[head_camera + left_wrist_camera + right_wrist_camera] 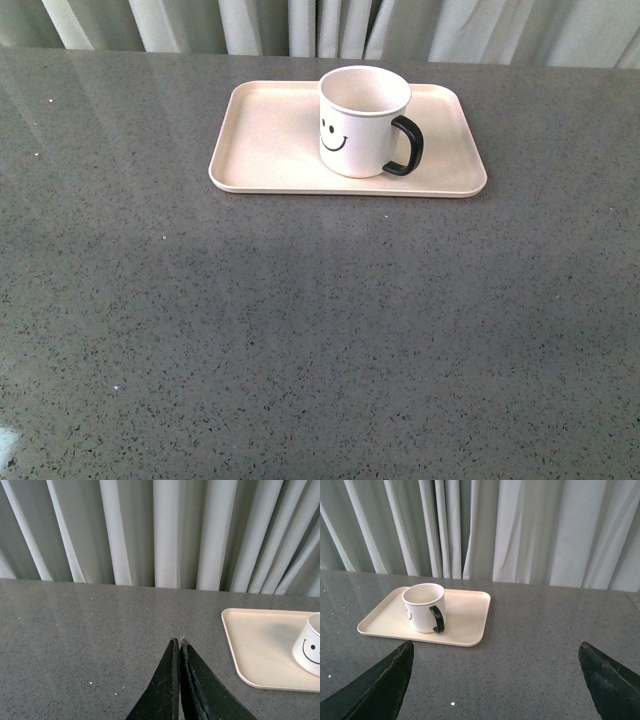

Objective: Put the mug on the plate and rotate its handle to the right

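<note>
The white mug with a black smiley face stands upright on the pale pink-cream plate, near its middle. Its black handle points to the right and a little toward me. Neither arm shows in the front view. My left gripper is shut and empty, low over the table, left of the plate and the mug. My right gripper is open and empty, back from the plate and the mug, whose handle faces this camera.
The grey speckled table fills the front view, bare around the plate. Pale curtains hang behind the table's far edge.
</note>
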### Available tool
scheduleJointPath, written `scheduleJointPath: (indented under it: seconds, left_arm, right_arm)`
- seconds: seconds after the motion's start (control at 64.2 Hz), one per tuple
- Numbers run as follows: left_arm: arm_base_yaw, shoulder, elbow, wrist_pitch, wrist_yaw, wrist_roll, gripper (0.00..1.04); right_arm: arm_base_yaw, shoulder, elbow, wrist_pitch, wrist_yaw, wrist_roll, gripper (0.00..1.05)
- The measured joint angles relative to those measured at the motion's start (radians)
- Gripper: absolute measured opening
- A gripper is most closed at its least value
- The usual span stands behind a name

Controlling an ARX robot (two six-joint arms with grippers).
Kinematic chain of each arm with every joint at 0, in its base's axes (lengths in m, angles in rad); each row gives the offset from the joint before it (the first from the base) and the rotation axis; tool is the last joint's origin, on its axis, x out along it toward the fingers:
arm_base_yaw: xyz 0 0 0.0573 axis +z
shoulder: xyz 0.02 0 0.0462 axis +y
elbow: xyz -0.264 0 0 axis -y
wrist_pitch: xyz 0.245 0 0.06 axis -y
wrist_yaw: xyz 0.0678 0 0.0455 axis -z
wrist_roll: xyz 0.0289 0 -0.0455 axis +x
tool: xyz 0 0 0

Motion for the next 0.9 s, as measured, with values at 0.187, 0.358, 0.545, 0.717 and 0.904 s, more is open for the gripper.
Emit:
scheduleJointPath:
  seconds: [0.187,0.358,0.545,0.717,0.904]
  left_arm:
    - [0.026,-0.126,-0.048,-0.089,0.014,0.0,0.01]
    - [0.026,-0.302,-0.079,-0.233,0.013,0.0,0.01]
    - [0.026,-0.466,-0.093,-0.377,0.013,0.0,0.01]
    - [0.026,-0.571,-0.093,-0.472,0.013,0.0,0.01]
    - [0.026,-0.678,-0.094,-0.573,0.013,0.0,0.01]
  right_arm:
    - [0.0,0.0,0.0,0.0,0.001,0.0,0.96]
    - [0.0,0.0,0.0,0.0,0.001,0.0,0.96]
    - [0.0,0.0,0.0,0.0,0.001,0.0,0.96]
    - [0.0,0.0,0.0,0.0,0.001,0.0,0.96]
    - [0.0,0.0,0.0,0.0,0.001,0.0,0.96]
